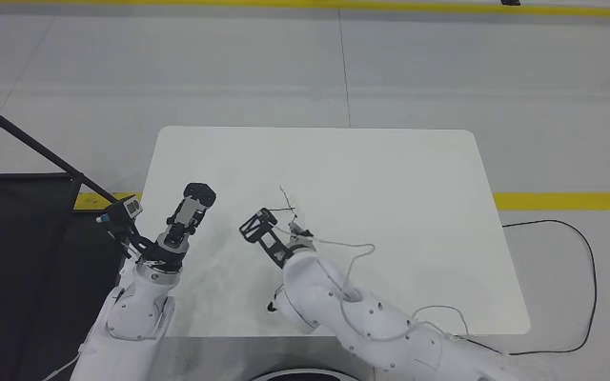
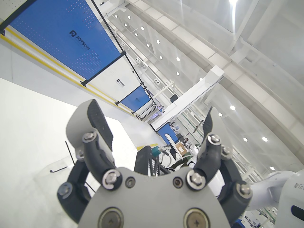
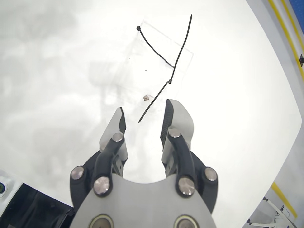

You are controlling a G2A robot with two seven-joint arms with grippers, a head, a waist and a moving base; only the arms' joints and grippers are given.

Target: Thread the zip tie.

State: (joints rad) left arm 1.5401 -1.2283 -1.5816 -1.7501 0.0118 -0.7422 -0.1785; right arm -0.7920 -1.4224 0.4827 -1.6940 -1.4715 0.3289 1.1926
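Two thin black zip ties (image 3: 181, 48) lie crossed on the white table (image 1: 400, 190), just ahead of my right gripper (image 3: 145, 115). The long strand carries a small head (image 3: 170, 81) partway along it, and its near end lies between my right gripper's open fingertips. The shorter tie ends in a head (image 3: 138, 27) farther out. In the top view the ties (image 1: 287, 205) sit just beyond the right gripper's fingertips. My left gripper (image 2: 152, 112) is open and empty, tilted upward over the table's left part (image 1: 200, 193).
A clear plastic sheet (image 3: 152, 39) lies under the ties, with a small brown scrap (image 3: 145, 98) near my right fingertips. A black panel (image 1: 38, 248) stands off the table's left edge. White cables (image 1: 353, 252) trail along the right arm.
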